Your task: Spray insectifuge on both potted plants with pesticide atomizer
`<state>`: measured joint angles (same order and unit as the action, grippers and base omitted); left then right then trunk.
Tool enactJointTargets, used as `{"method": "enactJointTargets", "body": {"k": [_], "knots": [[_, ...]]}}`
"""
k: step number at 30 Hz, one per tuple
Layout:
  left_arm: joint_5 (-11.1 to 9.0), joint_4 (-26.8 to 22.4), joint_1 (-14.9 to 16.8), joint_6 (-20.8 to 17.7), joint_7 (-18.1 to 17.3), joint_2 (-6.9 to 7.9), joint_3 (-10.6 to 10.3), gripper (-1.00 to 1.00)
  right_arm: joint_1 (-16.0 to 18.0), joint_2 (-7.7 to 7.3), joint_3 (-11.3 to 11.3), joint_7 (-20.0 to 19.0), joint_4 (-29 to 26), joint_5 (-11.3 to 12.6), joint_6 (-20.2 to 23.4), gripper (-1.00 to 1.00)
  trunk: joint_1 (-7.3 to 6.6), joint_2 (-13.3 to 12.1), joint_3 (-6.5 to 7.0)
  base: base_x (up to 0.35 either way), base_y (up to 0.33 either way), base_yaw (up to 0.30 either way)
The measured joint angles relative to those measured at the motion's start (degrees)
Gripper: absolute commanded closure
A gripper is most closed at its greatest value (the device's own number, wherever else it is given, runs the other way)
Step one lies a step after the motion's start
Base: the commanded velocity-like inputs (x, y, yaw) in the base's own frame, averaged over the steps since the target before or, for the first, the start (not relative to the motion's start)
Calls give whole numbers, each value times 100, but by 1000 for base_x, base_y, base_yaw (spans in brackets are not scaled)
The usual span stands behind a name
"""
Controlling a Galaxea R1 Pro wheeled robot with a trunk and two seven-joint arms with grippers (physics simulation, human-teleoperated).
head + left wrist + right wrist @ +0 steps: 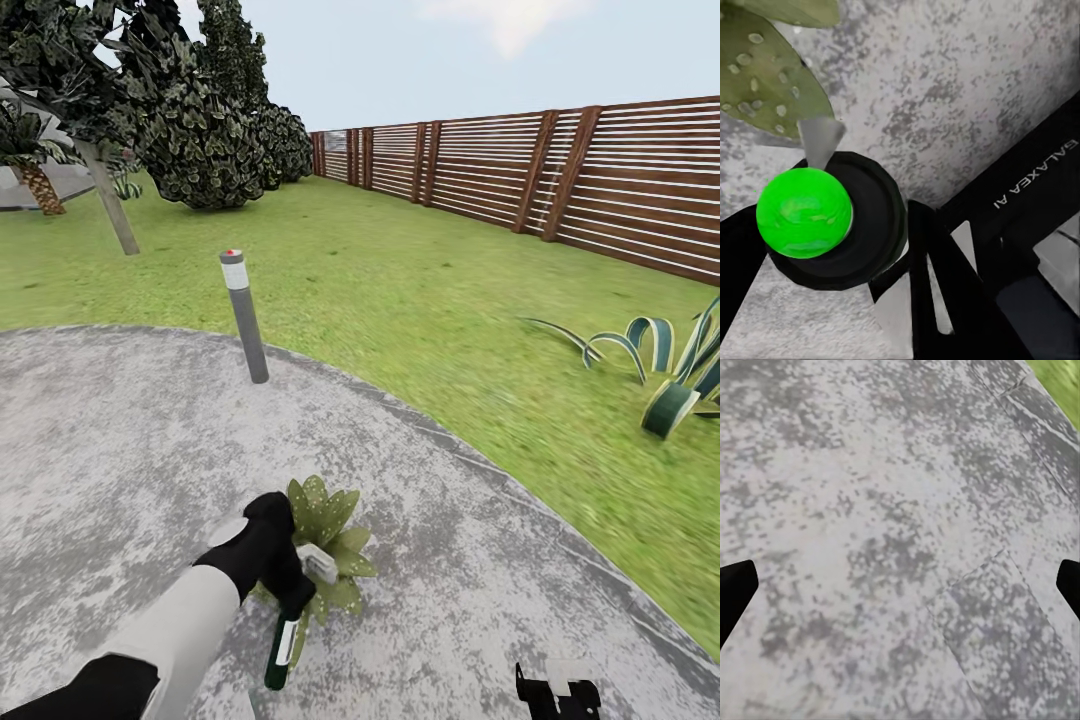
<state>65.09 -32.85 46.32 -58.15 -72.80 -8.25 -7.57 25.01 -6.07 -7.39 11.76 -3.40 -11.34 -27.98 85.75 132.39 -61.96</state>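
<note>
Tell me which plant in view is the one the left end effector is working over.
The small speckled-leaf rosette on the grey paving, right beside the left end effector. The striped curling-leaf plant sits far off on the lawn.

The one legible text is "GALAXEA AI", in white capitals on a black robot part [1035,180] in the left wrist view; the lettering runs slantwise along that part and reads upside down. Nothing readable shows on the atomizer [283,640], the bollard [243,312], the fence [560,175] or the paving [900,525]
</note>
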Motion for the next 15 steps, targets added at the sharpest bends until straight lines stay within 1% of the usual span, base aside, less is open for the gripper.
{"method": "enactJointTargets", "body": {"k": [1, 3, 4, 6, 7, 8, 10, 12, 15], "knots": [[-43, 17, -14, 7, 11, -21, -3, 100, 0, 0, 0, 0, 0, -1, -3, -100, 0, 0, 0, 0, 0, 0], [-76, 15, -19, 17, 20, -2, 2, 100, 0, 0, 0, 0, 0, -2, -2, -100, 0, 0, 0, 0, 0, 0], [-89, 11, -21, 16, 19, 7, 50, 100, 0, 0, 0, 0, 0, -1, -2, -100, 0, 0, 0, 0, 0, 0], [-81, 7, -27, 23, 28, 15, 304, 100, 0, 0, 0, 0, 0, 0, -3, -100, 0, 0, 0, 0, 0, 0], [-44, 4, -26, 28, 46, 16, 405, 100, 0, 0, 0, -2, 0, 0, -1, -100, 0, 0, 0, 0, 0, 0], [-38, -7, -22, 32, 90, 17, 453, 100, 0, 4, 1, -6, 0, 0, -4, -100, 0, 0, 0, 0, 0, 0], [-81, -23, -8, 39, 129, -31, 464, 100, 0, 8, 0, -8, -6, 0, -5, -100, 0, 0, 0, 0, 0, 0], [-71, -27, 22, 53, 136, -63, 461, 100, 0, 8, 0, -8, -15, 0, -6, -100, 0, 0, 0, 0, 0, 0], [-35, -20, 30, 20, 127, -15, 501, 100, 0, 9, 0, -9, -10, 0, -5, -100, 0, 0, 0, 0, 0, 0]]}}
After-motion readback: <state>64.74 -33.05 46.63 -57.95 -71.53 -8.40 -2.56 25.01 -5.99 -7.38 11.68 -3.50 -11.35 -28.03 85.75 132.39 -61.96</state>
